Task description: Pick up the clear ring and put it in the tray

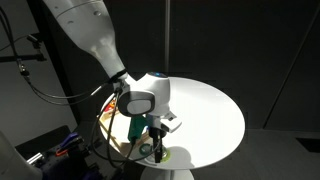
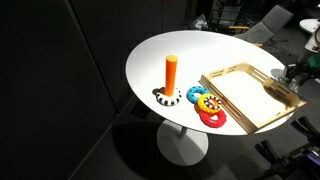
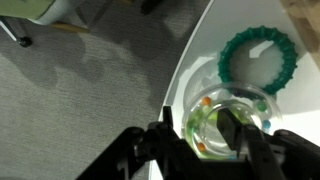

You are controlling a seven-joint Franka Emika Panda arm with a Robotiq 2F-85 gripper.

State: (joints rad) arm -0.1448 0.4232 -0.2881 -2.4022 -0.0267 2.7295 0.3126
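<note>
Item 1, nearest: my gripper point(image 3: 203, 142), jaws spread, one finger point(image 3: 168, 140) outside the clear ring point(image 3: 205, 112), the other seemingly over its hole
Item 2: clear ring, flat on the table point(image 3: 200, 55) near its edge, beads inside, not yet pinched
Item 3, beyond: green ring point(image 3: 227, 65), just beside it
Item 4, farthest: tray point(image 2: 230, 70)
Handling: I should lower squarely, close on the ring's wall only, spare the green ring, lift straight

We see a white table point(image 2: 180, 45) lit brightly from above against dark surroundings in both exterior views, its shadow falling on the floor point(image 2: 120, 140). In the wrist view we find the near gripper point(image 3: 205, 138) dark and blurred.
</note>
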